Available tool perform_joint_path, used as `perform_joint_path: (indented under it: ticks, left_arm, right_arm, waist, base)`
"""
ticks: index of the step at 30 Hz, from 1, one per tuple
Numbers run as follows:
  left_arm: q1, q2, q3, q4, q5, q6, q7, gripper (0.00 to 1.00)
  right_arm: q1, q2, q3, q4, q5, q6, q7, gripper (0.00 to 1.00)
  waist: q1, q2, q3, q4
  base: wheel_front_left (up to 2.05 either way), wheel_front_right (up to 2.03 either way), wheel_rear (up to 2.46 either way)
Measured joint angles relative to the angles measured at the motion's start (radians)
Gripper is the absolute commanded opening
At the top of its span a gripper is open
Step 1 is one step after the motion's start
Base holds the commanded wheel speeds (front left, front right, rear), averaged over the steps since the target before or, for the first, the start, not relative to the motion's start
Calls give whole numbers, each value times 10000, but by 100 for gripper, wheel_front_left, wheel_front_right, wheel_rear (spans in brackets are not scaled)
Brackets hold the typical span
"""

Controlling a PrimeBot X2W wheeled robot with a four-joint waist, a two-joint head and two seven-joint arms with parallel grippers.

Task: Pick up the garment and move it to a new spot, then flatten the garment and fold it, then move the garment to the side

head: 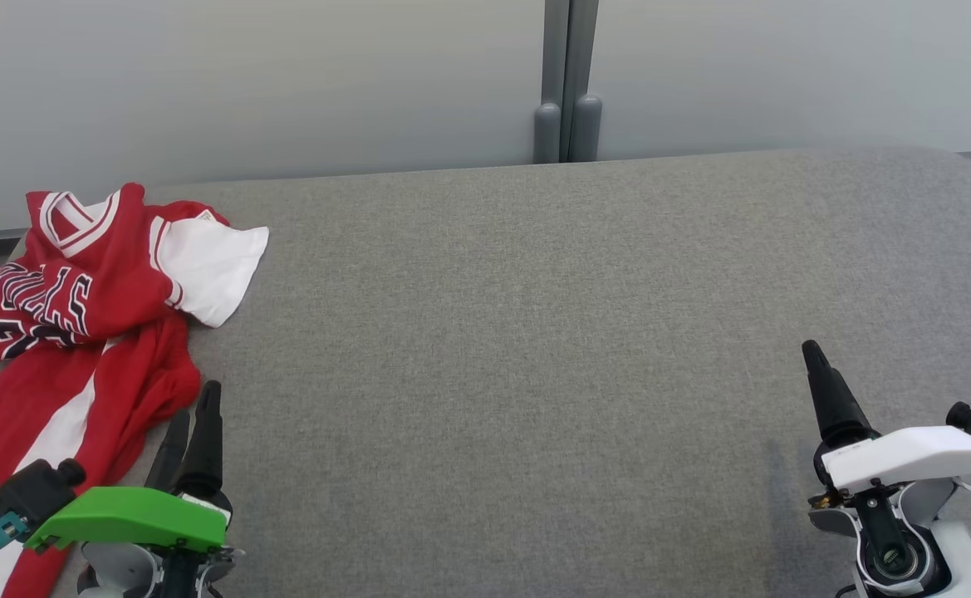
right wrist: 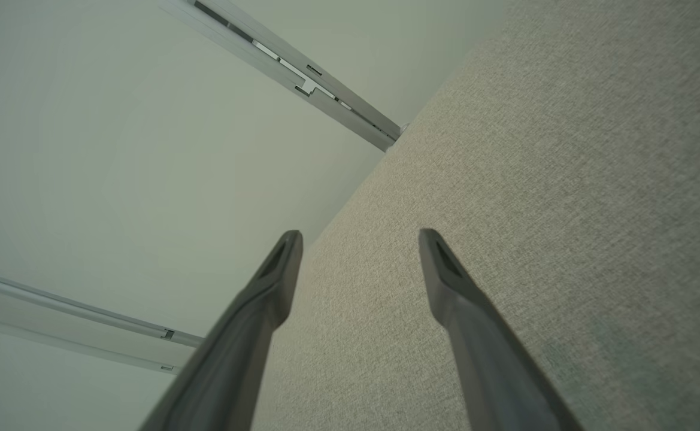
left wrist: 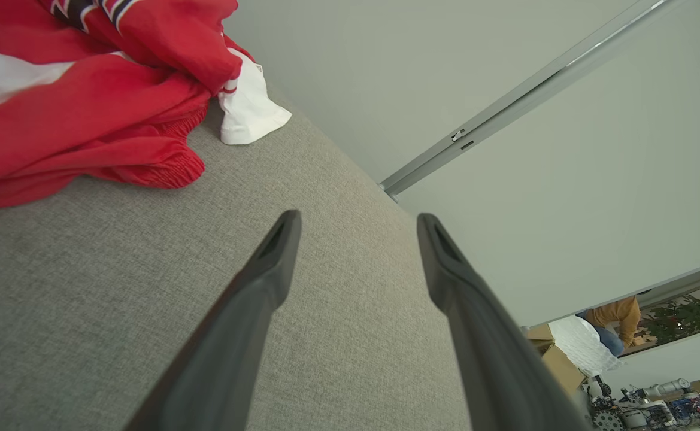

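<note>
Jersey, red and white, lies bunched up on the gray table. Left gripper beside it and right gripper far off both spread wide, holding nothing.

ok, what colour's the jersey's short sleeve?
White sleeve, with red-striped trim at the seam, on a red jersey. Clearest in the head view.
</note>
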Motion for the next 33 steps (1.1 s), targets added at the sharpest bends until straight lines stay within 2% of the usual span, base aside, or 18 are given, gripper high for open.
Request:
perform_joint_path:
  ticks: [33]
  left_arm:
    - [736, 105, -460, -677, 4686, 794, -1095, 100]
  right_arm:
    - [166, -236, 1350, -485, -4405, -779, -1068, 100]
  waist:
    - [0, 0, -113, -27]
  base:
    - [0, 0, 0]
